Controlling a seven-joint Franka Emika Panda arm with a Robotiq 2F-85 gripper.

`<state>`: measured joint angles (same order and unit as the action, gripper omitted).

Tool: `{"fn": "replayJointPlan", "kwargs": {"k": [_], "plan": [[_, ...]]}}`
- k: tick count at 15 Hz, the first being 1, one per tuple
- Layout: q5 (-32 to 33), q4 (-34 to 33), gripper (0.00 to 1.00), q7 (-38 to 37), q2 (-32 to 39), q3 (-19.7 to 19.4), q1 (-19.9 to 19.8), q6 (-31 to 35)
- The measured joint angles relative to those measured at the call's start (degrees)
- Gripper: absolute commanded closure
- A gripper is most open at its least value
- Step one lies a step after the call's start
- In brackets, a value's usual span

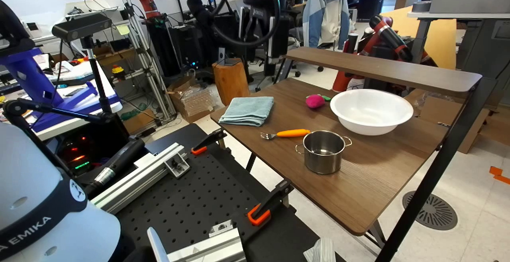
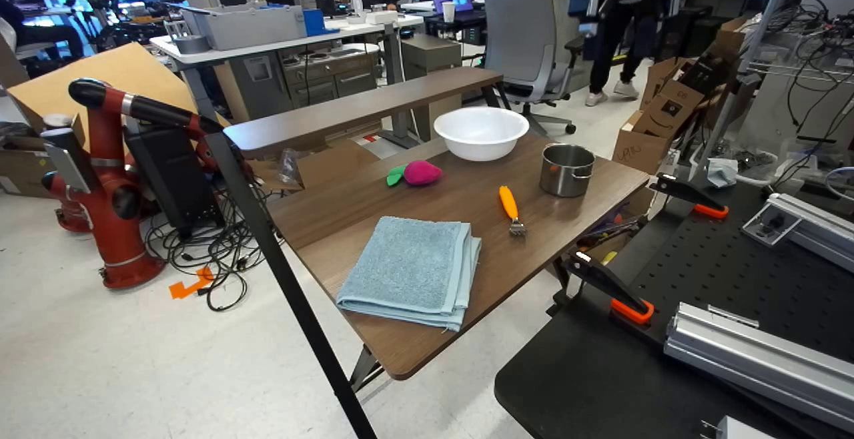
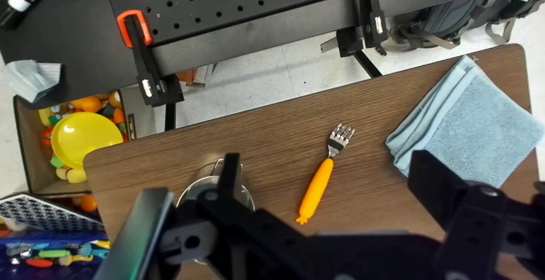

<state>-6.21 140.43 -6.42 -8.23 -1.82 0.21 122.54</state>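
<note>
In the wrist view the blurred gripper [image 3: 326,161] covers most of the pot [image 3: 193,191] left of the fork [image 3: 317,186] and part of the towel [image 3: 477,122] right of the fork. The bottom edge cuts off the gripper and, farther left of the fork, a blue bin [image 3: 47,272].

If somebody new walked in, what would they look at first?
Probably the bright pink toy with green leaves, lying on the brown table near the big white bowl. Next might come the orange-handled fork, between the folded blue towel and the silver pot. Up above hangs the robot's gripper, wide open and holding nothing.
</note>
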Motion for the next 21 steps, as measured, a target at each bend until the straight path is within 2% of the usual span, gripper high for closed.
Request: {"fn": "replayJointPlan", "kwargs": {"k": [5,12,16,21], "plan": [[-4.6,-2.8,0.0,-4.1,13.4,1.5,0.2,10.4],[-7.2,-12.4,0.0,-11.5,30.7,2.3,0.9,19.9],[-6.7,-16.1,0.0,-17.0,37.6,1.7,3.4,24.8],[-4.8,-19.3,0.0,-22.5,43.6,-1.3,7.9,27.3]]}}
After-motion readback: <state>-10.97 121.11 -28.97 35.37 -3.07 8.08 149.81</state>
